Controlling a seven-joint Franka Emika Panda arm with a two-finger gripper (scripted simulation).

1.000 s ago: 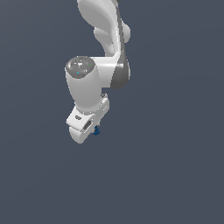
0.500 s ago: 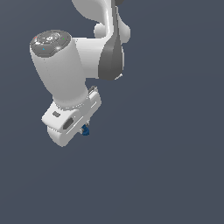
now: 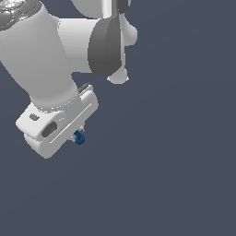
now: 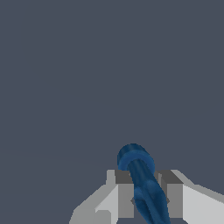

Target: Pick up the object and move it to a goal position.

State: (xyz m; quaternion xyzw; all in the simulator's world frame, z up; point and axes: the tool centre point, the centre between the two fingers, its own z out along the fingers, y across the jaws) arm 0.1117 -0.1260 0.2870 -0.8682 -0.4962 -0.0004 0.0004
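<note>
Pickup looked done to me: the jaws were closed tight on the blue object (image 4: 141, 183), which sat between them in the air. I saw no goal, so carrying remained.

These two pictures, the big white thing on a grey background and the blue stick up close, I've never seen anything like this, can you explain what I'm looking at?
Both are computer-drawn pictures of a simulated robot arm, not photographs. The exterior view comes from a camera off the arm: the large white and grey shapes are the arm's joints, ending in a white gripper, its two-fingered hand. The small dark blue object peeking out beneath it is the thing it must carry to a goal spot. The wrist view comes from a camera on the arm's wrist, looking along the fingers, so the same blue object looks large. It sits pinched between the two fingers, so it is held. Behind everything is plain dark grey; nothing else is visible.
</note>
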